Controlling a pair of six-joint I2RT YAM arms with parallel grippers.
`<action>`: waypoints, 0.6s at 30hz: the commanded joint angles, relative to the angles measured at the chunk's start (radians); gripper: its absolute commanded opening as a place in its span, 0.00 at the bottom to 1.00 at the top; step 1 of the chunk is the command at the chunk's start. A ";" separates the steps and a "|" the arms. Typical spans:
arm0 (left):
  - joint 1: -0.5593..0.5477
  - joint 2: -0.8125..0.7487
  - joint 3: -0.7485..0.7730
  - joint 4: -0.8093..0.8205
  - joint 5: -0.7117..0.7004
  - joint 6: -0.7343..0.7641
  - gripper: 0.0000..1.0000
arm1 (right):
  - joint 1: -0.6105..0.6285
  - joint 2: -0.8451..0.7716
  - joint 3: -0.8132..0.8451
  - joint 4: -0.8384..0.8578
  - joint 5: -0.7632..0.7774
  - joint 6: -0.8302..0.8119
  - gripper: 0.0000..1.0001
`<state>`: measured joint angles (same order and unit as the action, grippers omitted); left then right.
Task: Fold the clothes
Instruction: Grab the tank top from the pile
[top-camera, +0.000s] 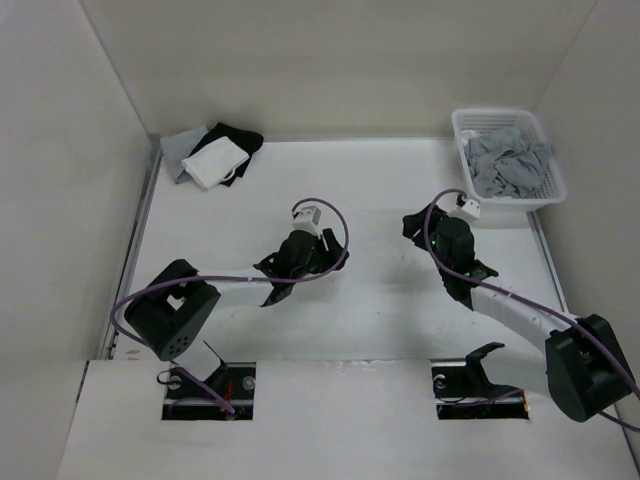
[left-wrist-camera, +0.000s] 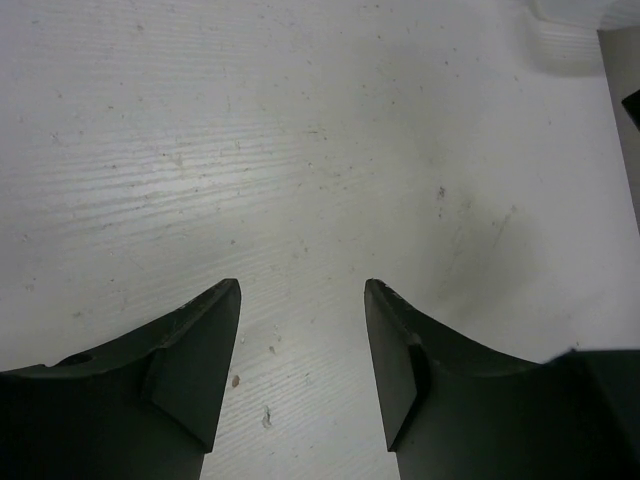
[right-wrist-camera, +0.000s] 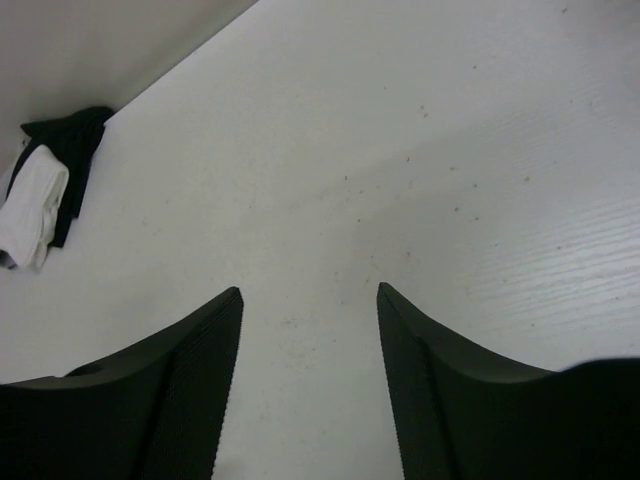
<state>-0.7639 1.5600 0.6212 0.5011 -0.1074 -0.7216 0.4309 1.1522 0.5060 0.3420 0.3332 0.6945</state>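
Observation:
The clothes (top-camera: 510, 165), a crumpled mid-grey knit top, lie inside the white basket (top-camera: 468, 120) at the back right of the table. My left gripper (top-camera: 300, 262) hovers over the bare table near its middle, open, with nothing between its fingers (left-wrist-camera: 302, 290). My right gripper (top-camera: 425, 235) is over the table a little in front and left of the basket, also open and empty (right-wrist-camera: 310, 292). Neither gripper touches the clothes. Neither wrist view shows the clothes.
A small pile of black, white and light-grey cloth pieces (top-camera: 212, 155) lies in the back left corner; the right wrist view shows it as a cloth pile (right-wrist-camera: 45, 180). A basket corner (left-wrist-camera: 580, 15) shows in the left wrist view. Walls enclose the back and sides.

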 joint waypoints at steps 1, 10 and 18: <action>0.007 -0.006 -0.020 0.080 0.040 -0.007 0.52 | -0.045 0.041 0.097 0.018 -0.006 0.002 0.58; 0.015 -0.043 -0.074 0.168 0.046 0.007 0.29 | -0.298 0.245 0.409 -0.078 -0.014 -0.030 0.00; 0.028 -0.081 -0.104 0.185 0.040 -0.001 0.23 | -0.597 0.538 0.761 -0.227 -0.065 -0.020 0.22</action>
<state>-0.7464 1.5307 0.5358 0.6109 -0.0715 -0.7216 -0.0879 1.5841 1.1343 0.2077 0.2882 0.6807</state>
